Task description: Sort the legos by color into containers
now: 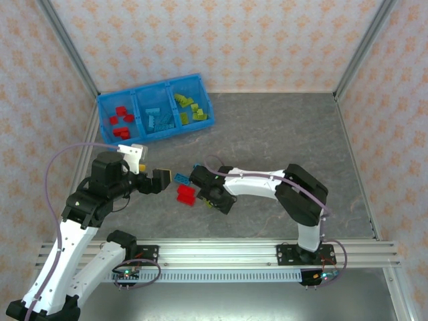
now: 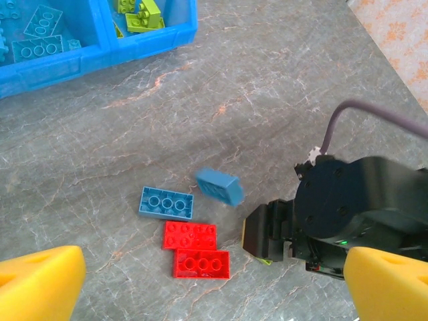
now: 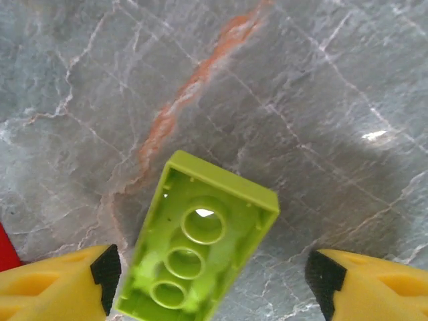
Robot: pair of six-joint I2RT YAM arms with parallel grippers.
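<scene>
Fingers (image 3: pixel 47 287) of my right claw (image 3: pixel 212 284) stand released and spread wide on the right wrist camera. Between them is a yellow-green plastic lego brick (image 3: pixel 200 247), its hollow underside facing up over the grey marbled table top (image 3: pixel 301 100). The brick sits just beside the pad at the left of that view and well apart from the other; I cannot tell whether it touches the near pad.

From above, I see both claws near the middle of the table, the right one low and the left one held high, facing each other.

My left claw (image 2: pixel 214 297) is released too, its yellow fingertips far apart at the bottom corners of the left wrist view. Beyond them lie four loose legos:
- a flat light-blue brick (image 2: pixel 166 202)
- a second light-blue brick (image 2: pixel 219 186), tipped up just beside the first
- two red bricks (image 2: pixel 189 235), lying side by side and touching, nearer the camera

The long bright-blue plastic tray (image 1: pixel 164 132) sits at the far left of the table, well apart from both claws. Its left compartment holds red legos (image 1: pixel 121 117), the middle one light-blue legos (image 1: pixel 155 119), and the right one yellow-green legos (image 1: pixel 187 107).
</scene>
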